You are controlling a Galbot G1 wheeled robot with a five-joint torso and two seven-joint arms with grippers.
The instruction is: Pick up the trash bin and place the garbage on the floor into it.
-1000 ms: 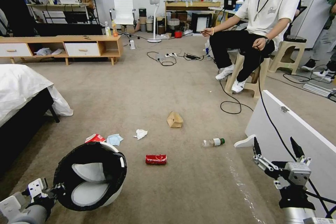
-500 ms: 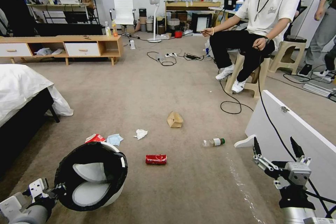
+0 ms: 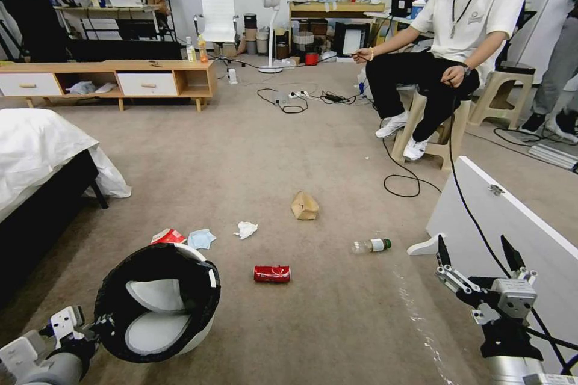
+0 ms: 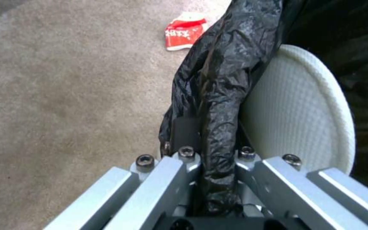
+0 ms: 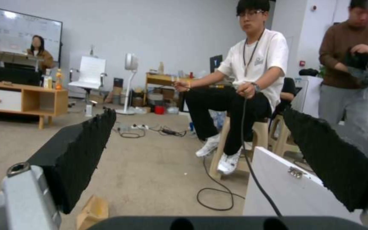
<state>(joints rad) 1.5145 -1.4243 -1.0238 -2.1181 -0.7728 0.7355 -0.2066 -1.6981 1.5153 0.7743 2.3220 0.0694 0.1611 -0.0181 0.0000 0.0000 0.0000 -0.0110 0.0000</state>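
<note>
— Where is the trash bin?

— The trash bin is in my left gripper, low at my near left and off the floor. It is tipped so its mouth faces me, with the white inner flaps in sight. My fingers are clamped on the rim, pinching the black bag liner between them.

— And the garbage?

— It lies spread on the carpet beyond the bin. The snack wrapper and the face mask are just past the bin's far edge, side by side. The tissue wad sits a little right of the mask. The soda can lies on its side, to the right of the bin. The paper bag is farther off, near the middle. The green-capped bottle lies flat to the right, close to the foot of a white board.

— Your other arm?

— My right gripper hangs at the near right, in front of that board, its jaws spread wide and holding nothing. Its black pads stand well apart.
</note>
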